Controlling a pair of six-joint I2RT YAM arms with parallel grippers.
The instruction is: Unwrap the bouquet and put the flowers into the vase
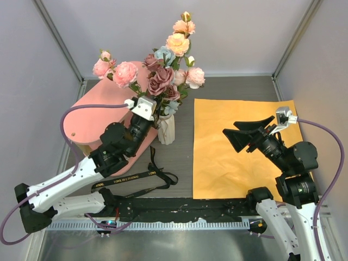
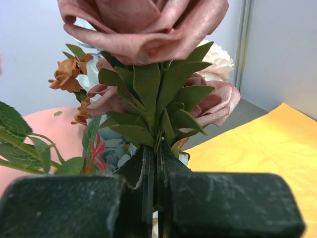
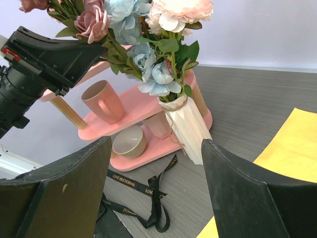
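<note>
The flowers (image 1: 168, 65) stand upright in the white ribbed vase (image 1: 166, 129) next to the pink shelf. My left gripper (image 1: 156, 110) reaches into the bunch just above the vase rim. In the left wrist view its jaws (image 2: 157, 163) are shut on a green stem under a dusky mauve rose (image 2: 143, 29). The bouquet's orange paper (image 1: 244, 152) lies flat on the table to the right. My right gripper (image 1: 246, 136) hovers open over the paper's left part, holding nothing. Its wrist view shows the vase (image 3: 190, 131) and flowers (image 3: 148, 54) ahead, between its fingers (image 3: 156, 144).
The black printed ribbon (image 1: 136, 179) lies loose on the table in front of the vase. The pink three-tier shelf (image 1: 92, 111) at the left holds a cup (image 3: 101, 101) and a bowl (image 3: 130, 141). Walls close in at the back and both sides.
</note>
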